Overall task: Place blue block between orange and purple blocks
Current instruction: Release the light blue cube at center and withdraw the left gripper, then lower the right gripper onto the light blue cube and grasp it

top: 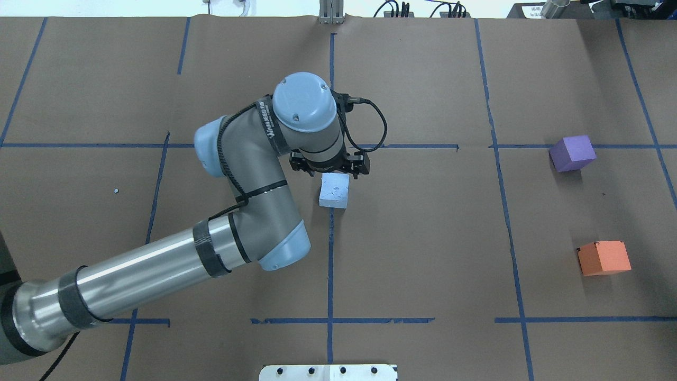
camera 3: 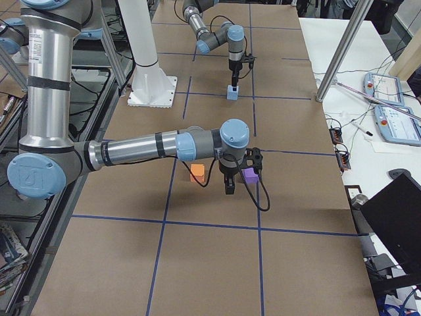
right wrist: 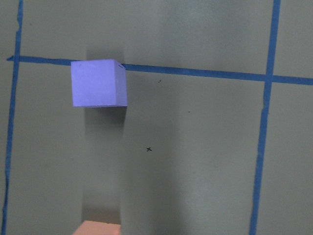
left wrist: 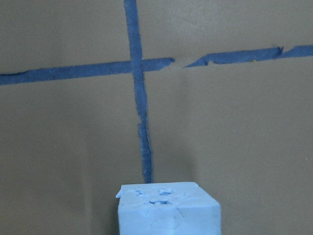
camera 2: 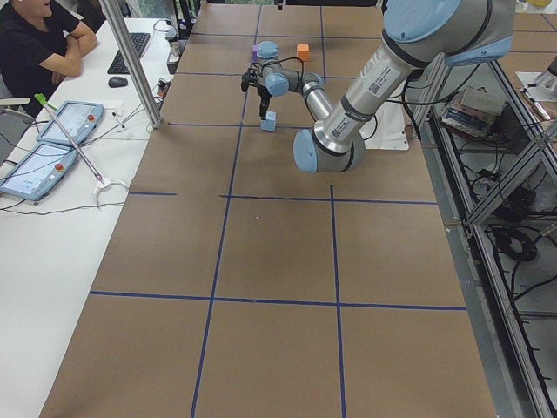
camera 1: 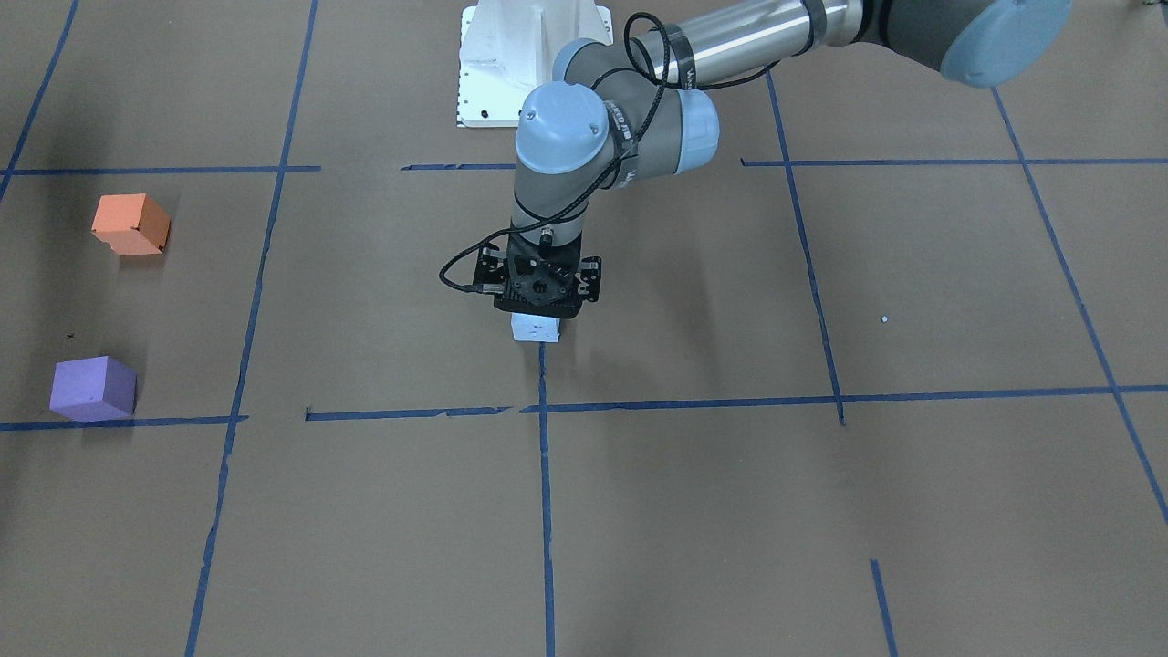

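Overhead exterior view: the left claw [top: 329, 168] points straight down near the middle of the table [top: 423, 238]. The blue block [top: 334, 190] lies directly beneath it, at a blue tape line [top: 330, 254]. The wrist housing hides the fingertips, so whether the claw is spread or closed on the block cannot be told. From the left wrist-mounted camera only the block's chipped top face and upper front show, at the lower edge, with the tape cross on the table beyond.

The orange block [top: 603, 257] and purple block [top: 572, 153] rest well apart from the left claw, toward the robot's right. A bare gap lies between them, the purple one farther from the robot.

Exterior right view: the right claw [camera 3: 229, 187] hangs downward above that gap, with the orange block just beside it on the robot's side and the purple block just beside it on the outer side. Its opening cannot be told. The right wrist-mounted camera shows the purple block upper left and an orange corner at the bottom edge.
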Action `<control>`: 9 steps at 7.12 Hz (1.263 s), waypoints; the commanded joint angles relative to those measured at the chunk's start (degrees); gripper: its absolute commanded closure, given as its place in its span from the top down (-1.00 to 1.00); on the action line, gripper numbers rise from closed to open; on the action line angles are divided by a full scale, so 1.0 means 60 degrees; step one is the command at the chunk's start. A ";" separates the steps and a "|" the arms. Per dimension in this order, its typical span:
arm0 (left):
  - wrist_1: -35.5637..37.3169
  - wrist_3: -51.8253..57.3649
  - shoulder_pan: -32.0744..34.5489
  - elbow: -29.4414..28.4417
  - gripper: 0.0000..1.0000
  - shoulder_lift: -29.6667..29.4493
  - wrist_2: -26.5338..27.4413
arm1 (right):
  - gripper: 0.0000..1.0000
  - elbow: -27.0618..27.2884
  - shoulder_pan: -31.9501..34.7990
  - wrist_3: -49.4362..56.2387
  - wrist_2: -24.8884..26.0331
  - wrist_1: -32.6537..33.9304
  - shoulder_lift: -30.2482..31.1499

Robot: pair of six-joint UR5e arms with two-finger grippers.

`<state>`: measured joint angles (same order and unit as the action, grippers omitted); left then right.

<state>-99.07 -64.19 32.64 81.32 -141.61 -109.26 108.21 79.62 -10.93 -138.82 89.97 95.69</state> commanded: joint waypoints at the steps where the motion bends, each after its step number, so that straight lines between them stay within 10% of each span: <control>1: 0.0836 0.0078 0.0667 0.2738 1.00 0.1895 -0.0057 | 1.00 0.0217 -0.1761 -0.3244 0.0122 -0.2208 -0.0463; 5: 0.0839 0.2648 0.3138 0.5997 1.00 0.6218 -0.2193 | 1.00 -0.0466 -0.6081 -0.8744 0.3058 -0.2838 -0.4466; 9: 0.0780 0.2905 0.3379 0.6266 1.00 0.7019 -0.2167 | 1.00 -0.3659 -0.7877 -1.0527 0.5014 -0.2442 -0.8325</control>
<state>-94.35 -46.87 52.78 118.74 -100.03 -122.25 91.48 34.51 -73.01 -111.31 74.99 51.03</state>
